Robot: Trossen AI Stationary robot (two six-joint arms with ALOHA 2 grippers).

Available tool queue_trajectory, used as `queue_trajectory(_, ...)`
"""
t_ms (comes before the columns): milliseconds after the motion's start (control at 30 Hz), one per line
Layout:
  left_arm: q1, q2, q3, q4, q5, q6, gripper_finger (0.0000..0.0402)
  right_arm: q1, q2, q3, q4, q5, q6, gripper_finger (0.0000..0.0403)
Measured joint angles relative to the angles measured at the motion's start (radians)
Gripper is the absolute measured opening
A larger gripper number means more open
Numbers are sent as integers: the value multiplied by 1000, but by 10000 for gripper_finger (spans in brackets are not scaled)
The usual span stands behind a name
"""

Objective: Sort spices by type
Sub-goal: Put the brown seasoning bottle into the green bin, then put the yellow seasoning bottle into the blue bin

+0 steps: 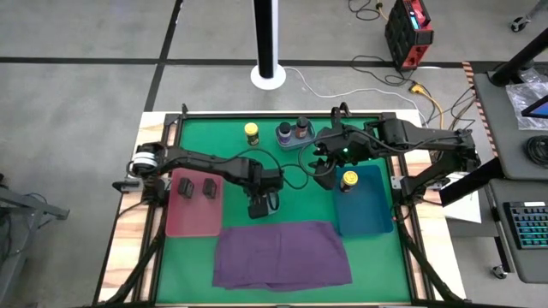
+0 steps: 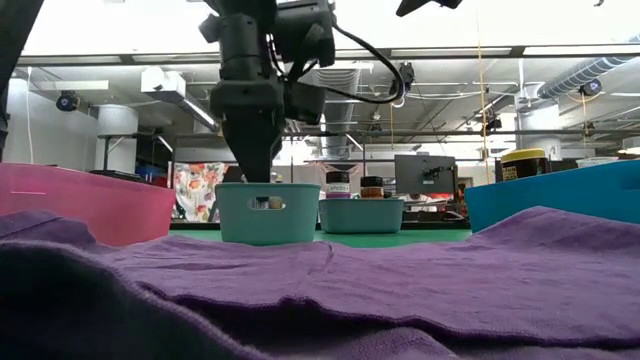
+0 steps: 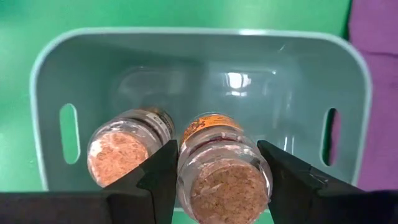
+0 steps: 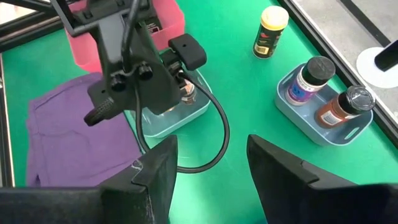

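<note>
The pink-topped jar (image 3: pixel 224 168) sits upright between the left hand's (image 3: pixel 219 177) fingers, its long axis vertical, over a pale teal bin (image 3: pixel 50 81) where its twin (image 3: pixel 121 152) already stands. Two dark tins (image 1: pixel 195 186) lie in the red tray (image 1: pixel 194 224) — sorted. One yellow-lidded jar (image 1: pixel 251 132) is left loose on the worktop (image 1: pixel 205 141). The right hand (image 4: pixel 208 165) hovers empty, fingers apart.

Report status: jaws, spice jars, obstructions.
Left gripper shut on pink-topped jar over teal bin. Right gripper open, empty. Second jar already binned. Nothing blocking.
</note>
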Motion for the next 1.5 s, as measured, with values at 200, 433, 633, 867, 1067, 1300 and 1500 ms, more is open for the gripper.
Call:
queue_trajectory(200,0,34,0,-3,7,9,170,0,0,0,0,1,0,178)
queue_trajectory(433,0,57,0,0,8,17,183,0,0,0,0,2,-3,182)
queue_trajectory(633,0,57,7,-5,8,20,246,0,0,0,0,3,-4,197)
queue_trajectory(867,0,56,80,-87,8,26,252,0,0,0,0,8,-3,209)
queue_trajectory(1067,0,51,238,-252,8,82,248,0,0,0,0,17,-3,211)
queue_trajectory(1300,42,-3,430,-397,-115,210,244,0,0,0,-8,25,-8,212)
queue_trajectory(1500,203,-103,433,-412,-139,250,227,2,-16,-4,-68,26,7,209)
